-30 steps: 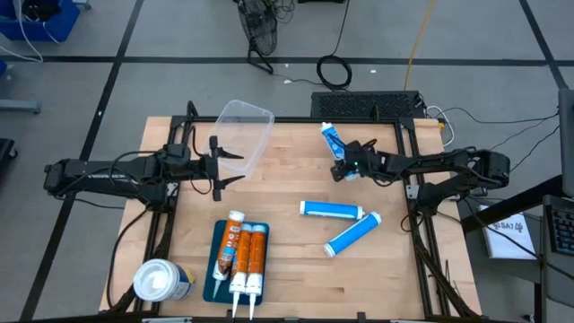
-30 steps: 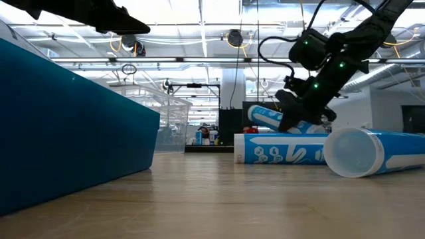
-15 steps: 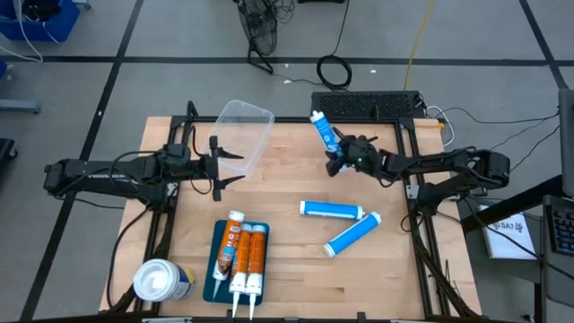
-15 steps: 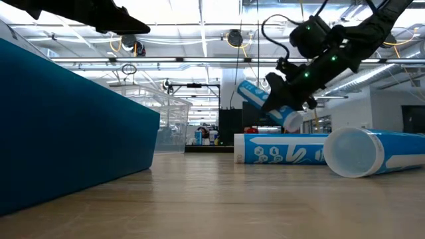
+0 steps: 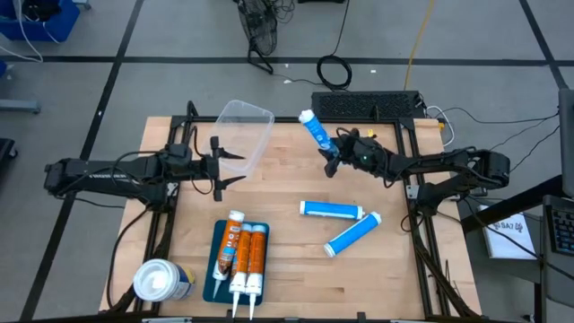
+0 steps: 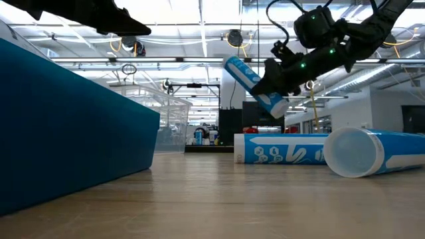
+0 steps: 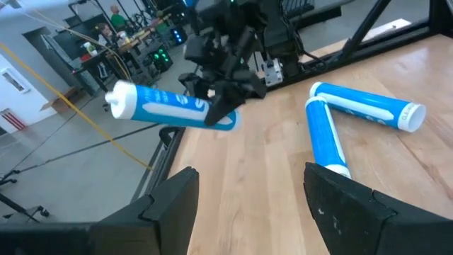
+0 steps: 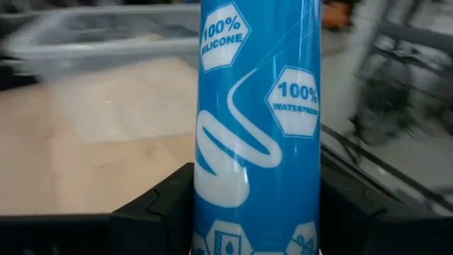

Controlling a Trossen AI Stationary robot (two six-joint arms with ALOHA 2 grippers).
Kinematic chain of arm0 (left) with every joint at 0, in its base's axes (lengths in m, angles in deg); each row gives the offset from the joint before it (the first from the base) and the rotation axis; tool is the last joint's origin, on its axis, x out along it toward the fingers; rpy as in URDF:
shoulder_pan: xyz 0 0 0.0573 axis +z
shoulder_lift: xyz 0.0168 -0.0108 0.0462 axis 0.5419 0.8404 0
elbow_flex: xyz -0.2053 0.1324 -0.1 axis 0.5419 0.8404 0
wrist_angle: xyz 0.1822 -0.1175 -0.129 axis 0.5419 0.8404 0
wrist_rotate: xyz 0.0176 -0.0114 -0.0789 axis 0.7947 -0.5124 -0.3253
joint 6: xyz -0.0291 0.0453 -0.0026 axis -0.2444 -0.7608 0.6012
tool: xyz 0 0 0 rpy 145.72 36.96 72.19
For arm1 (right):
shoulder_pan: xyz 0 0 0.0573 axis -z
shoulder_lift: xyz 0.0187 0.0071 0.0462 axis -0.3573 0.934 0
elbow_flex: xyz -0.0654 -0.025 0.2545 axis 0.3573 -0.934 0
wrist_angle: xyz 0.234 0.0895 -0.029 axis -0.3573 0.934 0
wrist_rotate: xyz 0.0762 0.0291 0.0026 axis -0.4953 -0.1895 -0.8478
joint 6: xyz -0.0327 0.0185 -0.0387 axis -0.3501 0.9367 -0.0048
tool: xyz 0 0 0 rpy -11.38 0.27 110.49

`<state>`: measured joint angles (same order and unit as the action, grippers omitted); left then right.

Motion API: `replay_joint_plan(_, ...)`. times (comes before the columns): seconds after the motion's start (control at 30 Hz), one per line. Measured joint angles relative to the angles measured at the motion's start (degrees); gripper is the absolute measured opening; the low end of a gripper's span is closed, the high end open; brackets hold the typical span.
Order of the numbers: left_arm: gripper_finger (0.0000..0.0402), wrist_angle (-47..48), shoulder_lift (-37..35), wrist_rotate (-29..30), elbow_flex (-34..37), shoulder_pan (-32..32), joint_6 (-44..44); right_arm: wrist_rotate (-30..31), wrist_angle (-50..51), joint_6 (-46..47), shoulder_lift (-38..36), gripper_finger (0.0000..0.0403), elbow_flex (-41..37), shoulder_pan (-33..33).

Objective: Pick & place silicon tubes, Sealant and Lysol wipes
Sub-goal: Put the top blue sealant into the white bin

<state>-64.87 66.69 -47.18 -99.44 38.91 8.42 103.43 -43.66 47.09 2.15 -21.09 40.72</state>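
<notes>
Silicone tube (image 5: pixel 316 131) is up in the air, clamped near its lower end by the right gripper (image 5: pixel 336 154), with its white-capped end tilted up and away from the fingers toward the clear plastic bin (image 5: pixel 244 130). The right wrist view shows the blue label filling the space between the two dark fingers (image 8: pixel 152 212), so the jaws are closed snugly on the tube's body. Gripping near one end leaves most of the length sticking out ahead, which I judge suits dropping it nose-first into the bin just beyond the tip. From the low view the tube (image 6: pixel 255 85) hangs well clear of the table, above and behind the two other blue tubes.

Those two tubes (image 5: pixel 332 210) (image 5: pixel 352 232) lie on the wood (image 5: pixel 287 188) below and in front of the right gripper, their ends nearly touching in a V; they look like the next pickups. Farther off, on the side of the other arm, three orange sealant cartridges (image 5: pixel 245 256) rest side by side on a dark blue tray (image 5: pixel 215 260), and the Lysol wipes (image 5: pixel 161 281) canister sits near that tray's corner of the table.

The left gripper (image 5: pixel 218 168) waits beside the bin's near wall, its fingers (image 7: pixel 170 205) spread apart and holding nothing.
</notes>
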Motion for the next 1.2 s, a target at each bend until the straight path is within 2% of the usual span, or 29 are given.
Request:
replay_joint_plan(0.17, 0.0255, -3.86, 2.81, 0.16, 0.00, -0.01, 1.43, -4.75, -2.38, -5.37, 0.00, 0.0207, 0.02, -0.04)
replay_joint_plan(0.4, 0.0255, -10.54, 5.25, 1.46, 0.00, 0.01, 3.56, -5.44, -4.72, -12.18, 0.00, 0.0207, 0.04, -0.02)
replay_joint_plan(0.7, 0.0255, -12.32, 5.36, 2.62, 0.00, -0.01, 7.39, -15.99, -12.98, -15.65, 0.17, 0.0207, 0.04, 0.09)
replay_joint_plan(1.07, 0.0255, -16.91, 8.12, 3.02, 0.00, 2.45, 9.50, -17.41, -27.05, -15.17, 9.09, 0.0206, 0.33, 0.11)
replay_joint_plan(1.2, 0.0255, -17.92, 8.22, 3.26, 0.01, 4.22, 10.81, -19.77, -26.86, -14.37, 11.30, 0.0206, 2.63, 0.11)
